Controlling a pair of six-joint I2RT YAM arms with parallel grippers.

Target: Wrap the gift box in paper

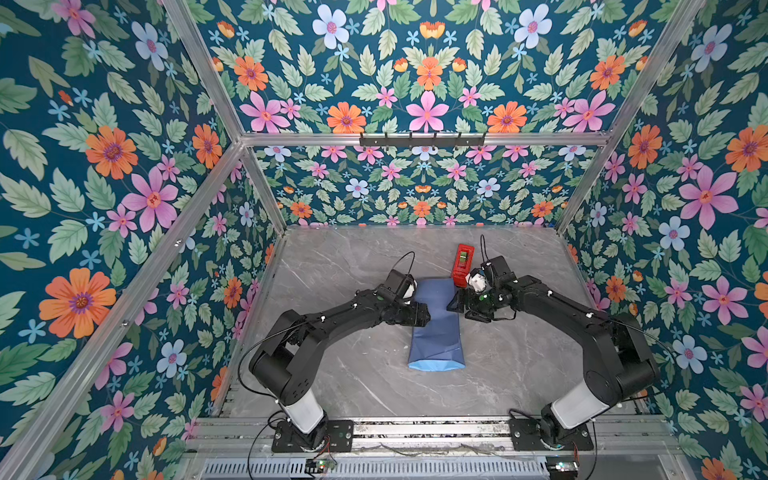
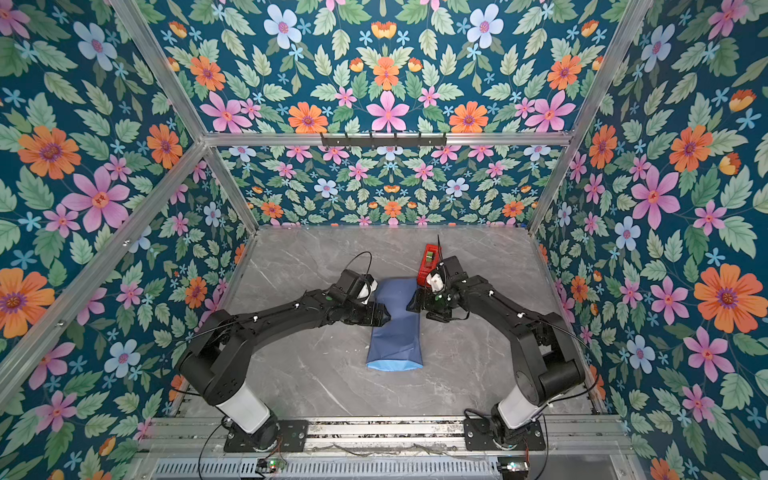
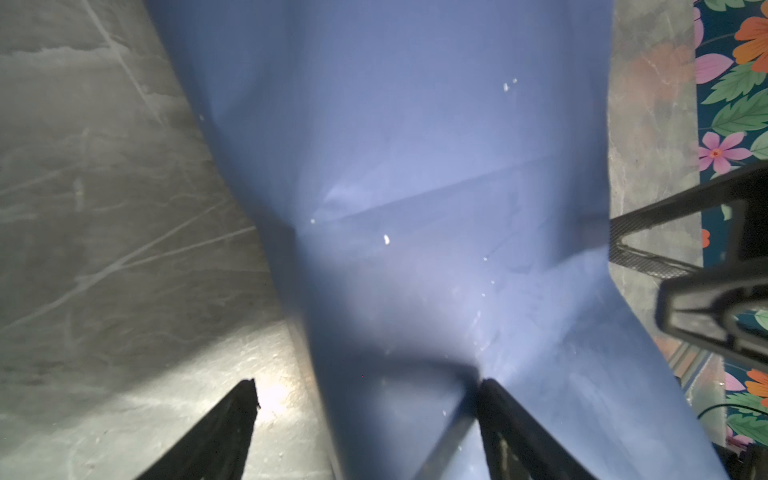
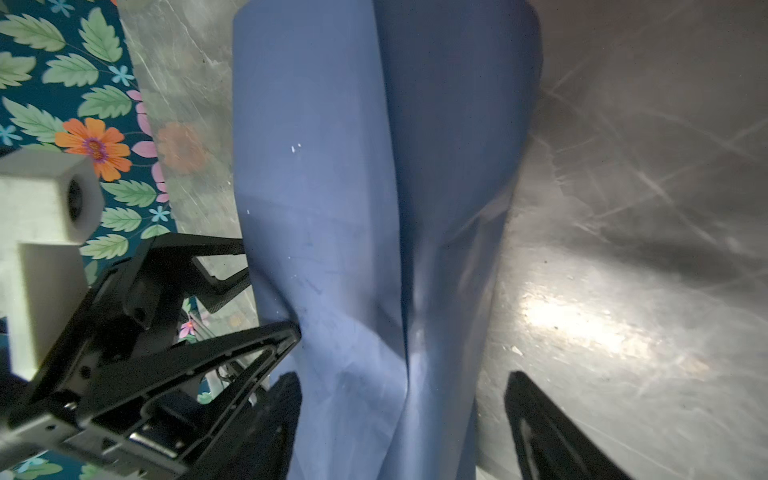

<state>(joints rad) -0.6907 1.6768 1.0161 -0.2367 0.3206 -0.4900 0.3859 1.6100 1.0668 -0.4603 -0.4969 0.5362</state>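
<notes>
Seen from above, with six o'clock at the robot's bases, a grey marble-patterned tabletop [image 1: 353, 374] carries the paper [image 1: 436, 336], a large slate-blue sheet rolled into a loose flattened tube running from six to twelve o'clock at the table's middle; its near mouth [image 1: 434, 365] shows the sky-blue inner face; the olive-green gift box is nowhere visible, presumably hidden inside the tube, though where cannot be told; at the tube's pinched waist the left gripper [image 1: 424, 315] presses in from nine o'clock, jaws spread wide with one tip over the paper and the other over the bare table, gripping nothing; the right gripper [image 1: 453, 304] meets it from three o'clock, jaws also wide, straddling a raised fold without closing; at one o'clock of the tube, just beyond the right gripper, stands a narrow red plastic tape dispenser [image 1: 462, 266]; the sheet looks thin, light and springy, creasing and buckling easily, so it likely wants pinching at a folded edge rather than mid-panel.
</notes>
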